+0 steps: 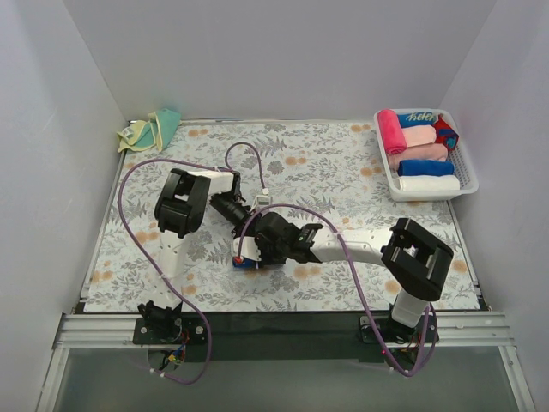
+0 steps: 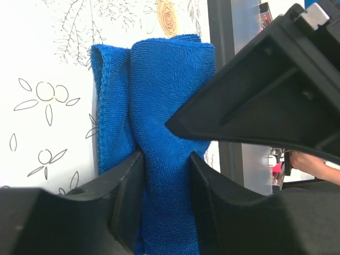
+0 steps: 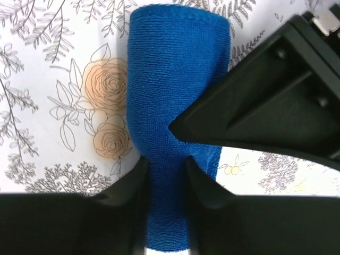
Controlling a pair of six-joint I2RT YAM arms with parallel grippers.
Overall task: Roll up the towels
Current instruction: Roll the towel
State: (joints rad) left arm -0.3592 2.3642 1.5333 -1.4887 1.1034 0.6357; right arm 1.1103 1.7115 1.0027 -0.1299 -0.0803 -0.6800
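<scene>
The royal blue towel (image 1: 249,265) lies bunched on the flowered tablecloth near the front middle, mostly hidden under both grippers. In the left wrist view it (image 2: 164,95) is folded thick, and my left gripper (image 2: 166,159) is opening around its near part. In the right wrist view the towel (image 3: 175,79) looks like a rounded roll, and my right gripper (image 3: 166,164) is shut on its near end. In the top view the left gripper (image 1: 246,233) and right gripper (image 1: 270,246) meet over the towel. The pale yellow towel with the teal patch (image 1: 150,129) lies crumpled at the back left corner.
A white basket (image 1: 467,172) at the back right holds several rolled towels in pink, peach, blue and white. White walls close in the table on three sides. Purple cables loop from both arms over the cloth.
</scene>
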